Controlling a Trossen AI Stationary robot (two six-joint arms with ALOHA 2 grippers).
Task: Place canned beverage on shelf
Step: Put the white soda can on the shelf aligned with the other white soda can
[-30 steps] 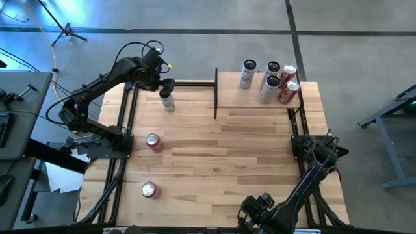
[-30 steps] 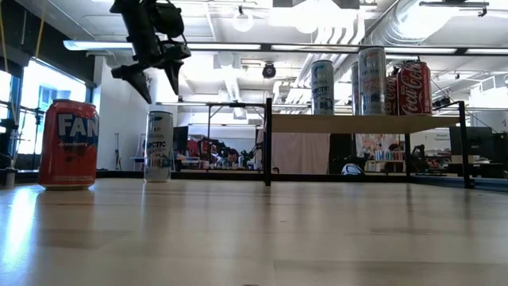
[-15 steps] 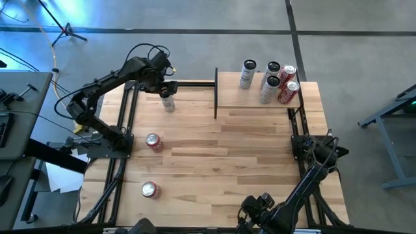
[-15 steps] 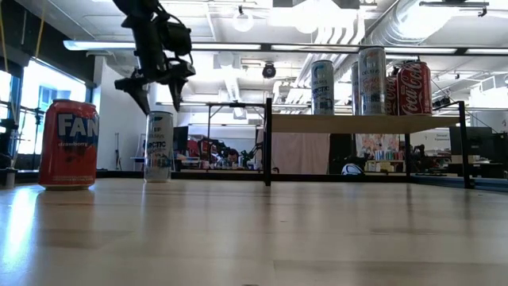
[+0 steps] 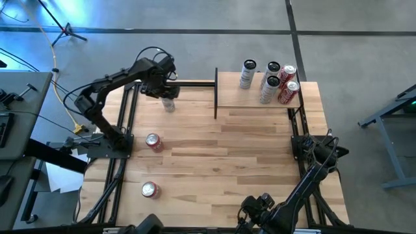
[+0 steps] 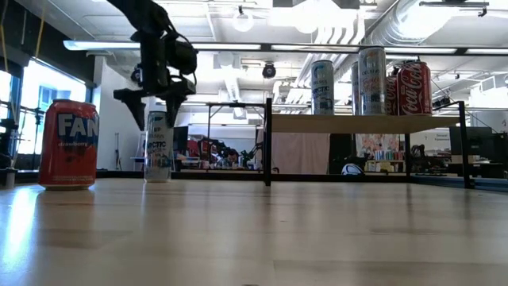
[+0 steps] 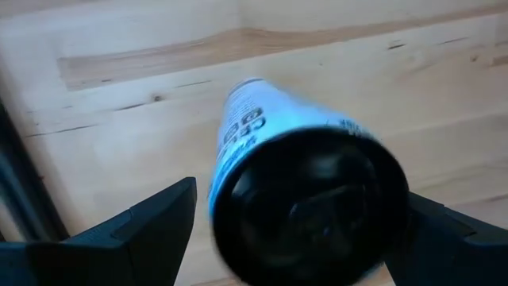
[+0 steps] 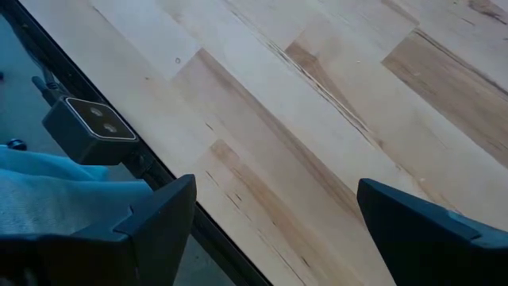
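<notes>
High view is showing the left gripper (image 5: 167, 93) hanging directly over a slim silver-and-blue can (image 5: 169, 103) that is standing upright near the table's ten o'clock area, just inside the black rail. From the low view, the left gripper (image 6: 154, 102) is sitting at the top of that can (image 6: 159, 147), with one finger tip showing on each side of the rim; the jaws are standing open and are not squeezing the can, which is resting on the table (image 6: 254, 238). Left wrist view is looking down on the can's dark lid (image 7: 309, 202), which is lying between the two dark fingers (image 7: 135, 230) with wood showing in the gap on one side.

At two o'clock on the table, the shelf (image 5: 253, 97) is carrying five upright cans (image 5: 270, 81), three silver and two red, grouped toward its far right part. A red can (image 5: 154, 142) is standing at about nine o'clock and another red can (image 5: 150, 189) at about seven o'clock, both well apart from the left gripper.

At the six o'clock edge, the right gripper (image 8: 270, 214) is waiting with its jaws spread wide and holding nothing, looking over bare wood and a small camera unit (image 8: 91, 129) at the table edge.
</notes>
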